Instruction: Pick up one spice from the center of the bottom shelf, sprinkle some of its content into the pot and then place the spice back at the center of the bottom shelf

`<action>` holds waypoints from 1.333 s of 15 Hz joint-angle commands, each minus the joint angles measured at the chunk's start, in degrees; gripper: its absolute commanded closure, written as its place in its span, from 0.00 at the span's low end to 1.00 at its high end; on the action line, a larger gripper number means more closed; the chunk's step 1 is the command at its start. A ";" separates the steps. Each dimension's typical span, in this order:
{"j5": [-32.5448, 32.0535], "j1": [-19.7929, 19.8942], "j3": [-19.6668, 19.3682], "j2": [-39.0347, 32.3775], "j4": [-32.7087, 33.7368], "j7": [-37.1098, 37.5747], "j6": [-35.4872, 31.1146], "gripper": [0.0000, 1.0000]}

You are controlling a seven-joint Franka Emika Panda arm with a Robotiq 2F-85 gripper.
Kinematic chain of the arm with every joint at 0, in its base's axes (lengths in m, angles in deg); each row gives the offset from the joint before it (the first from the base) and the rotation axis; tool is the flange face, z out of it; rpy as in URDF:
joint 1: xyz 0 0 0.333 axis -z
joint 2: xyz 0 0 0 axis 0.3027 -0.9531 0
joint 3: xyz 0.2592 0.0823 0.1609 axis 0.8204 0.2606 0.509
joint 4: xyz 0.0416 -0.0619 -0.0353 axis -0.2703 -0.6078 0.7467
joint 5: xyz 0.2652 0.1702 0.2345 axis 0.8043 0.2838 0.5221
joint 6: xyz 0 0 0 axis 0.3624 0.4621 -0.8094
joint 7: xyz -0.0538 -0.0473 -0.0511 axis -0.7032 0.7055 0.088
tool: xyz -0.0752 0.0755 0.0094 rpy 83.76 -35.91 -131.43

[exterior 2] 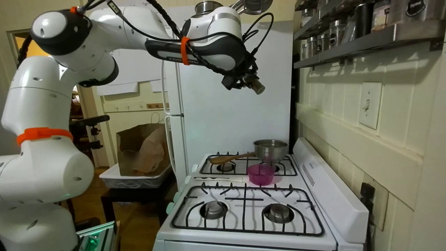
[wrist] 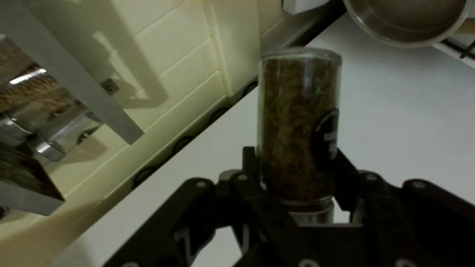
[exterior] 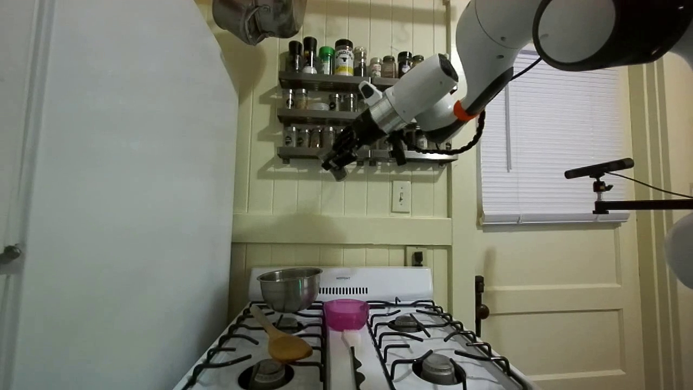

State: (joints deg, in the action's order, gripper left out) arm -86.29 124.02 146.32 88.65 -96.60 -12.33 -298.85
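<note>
My gripper (wrist: 297, 159) is shut on a glass spice jar (wrist: 298, 92) with brown contents and a black label. The lid end is toward the palm and the base points outward. In both exterior views the jar (exterior: 339, 173) (exterior 2: 258, 87) is tilted, base down, high above the stove. In an exterior view it appears just under the bottom shelf (exterior: 303, 153), whose middle is partly hidden by the gripper. The bottom shelf also shows in the wrist view (wrist: 74, 70). The silver pot (exterior: 291, 292) stands on the back burner near the fridge, below the jar; its rim shows in the wrist view (wrist: 404, 45).
A pink cup (exterior: 346, 315) stands on the stove beside the pot. A wooden spoon (exterior: 289, 346) lies on the grates. The white fridge (exterior 2: 237, 104) stands beside the stove. Upper shelves (exterior: 316, 81) with jars are above, and pans (exterior: 260, 19) hang high near the fridge.
</note>
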 commanded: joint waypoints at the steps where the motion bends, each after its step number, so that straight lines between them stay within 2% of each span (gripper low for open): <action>1: 2.18 4.48 2.25 -2.50 3.50 5.59 -2.72 0.76; 6: 1.54 6.04 3.04 -3.51 5.67 16.12 -2.69 0.76; 11: 2.16 5.30 1.11 -3.46 7.03 27.88 0.13 0.76; 17: 2.07 1.31 -7.18 -1.31 6.78 36.75 11.67 0.76; 20: 1.39 -0.34 -8.57 -1.38 6.15 38.54 13.38 0.76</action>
State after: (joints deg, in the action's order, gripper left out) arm -84.46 125.57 140.21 85.02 -90.32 21.48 -287.02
